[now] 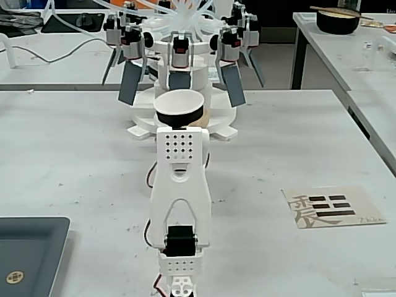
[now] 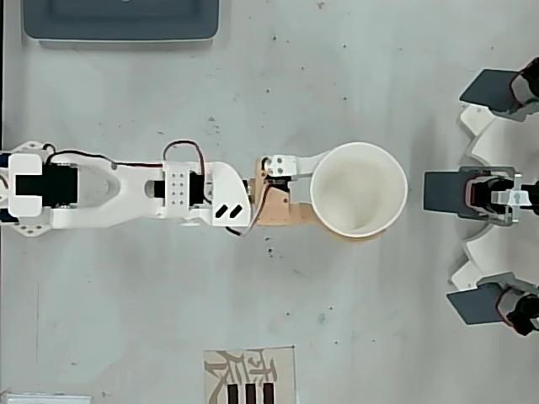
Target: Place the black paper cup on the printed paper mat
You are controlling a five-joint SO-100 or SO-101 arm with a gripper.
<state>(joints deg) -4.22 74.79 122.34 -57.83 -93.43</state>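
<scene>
1. The gripper is clamped around the black paper cup; in the overhead view its fingers are mostly hidden beneath the cup's wide white mouth, and in the fixed view the white arm blocks them
2. The cup is upright, round and tapered, with a black outside, a white inside and a rolled white rim
3. The printed paper mat lies flat on the desk, well apart from the gripper and to its right in the fixed view; it is a beige rectangle with black bars and a grey character
4. In the overhead view the mat is cut off by the bottom edge
5. A dark tray lies on the opposite side of the gripper, cut off by the top edge
</scene>
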